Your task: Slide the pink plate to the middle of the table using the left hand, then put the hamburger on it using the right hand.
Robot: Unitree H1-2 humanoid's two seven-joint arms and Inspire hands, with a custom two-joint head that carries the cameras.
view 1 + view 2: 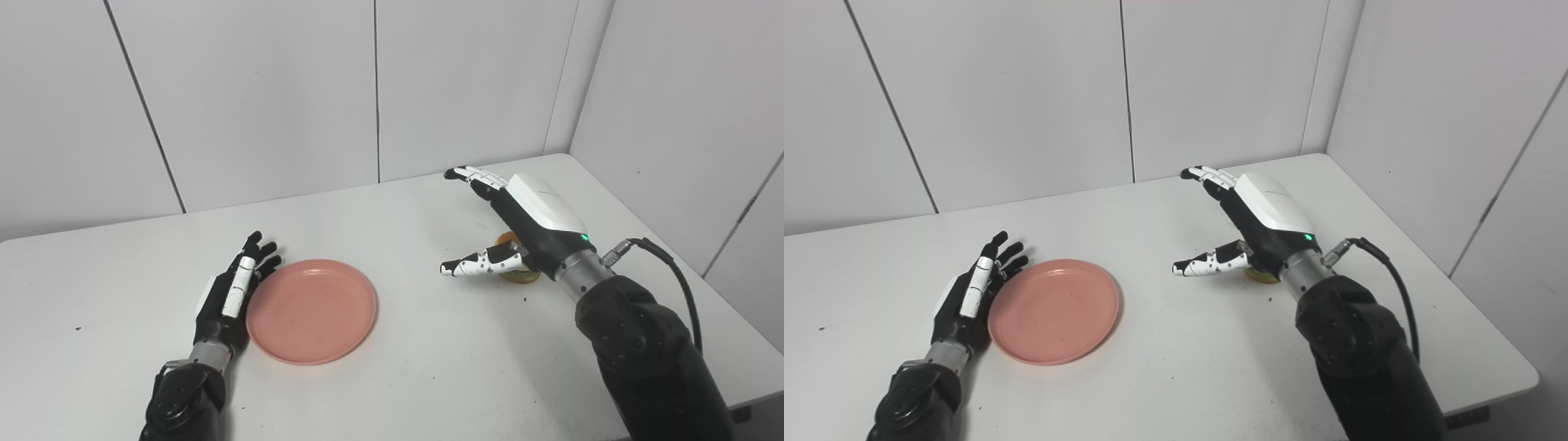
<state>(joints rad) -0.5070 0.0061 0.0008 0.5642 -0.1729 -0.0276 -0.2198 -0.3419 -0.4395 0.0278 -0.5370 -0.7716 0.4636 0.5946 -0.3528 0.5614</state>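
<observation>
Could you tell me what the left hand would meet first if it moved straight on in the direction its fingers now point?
Probably nothing: the left hand lies edge-on against the pink plate, fingers aimed at the back wall, so it would slide along the plate's left rim over bare table. Depth is hard to judge.

White table (429, 367): pink plate (311, 310), hamburger (520, 275).

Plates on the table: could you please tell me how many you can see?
1. The pink plate lies left of the table's middle, beside the open left hand. None other shows.
</observation>
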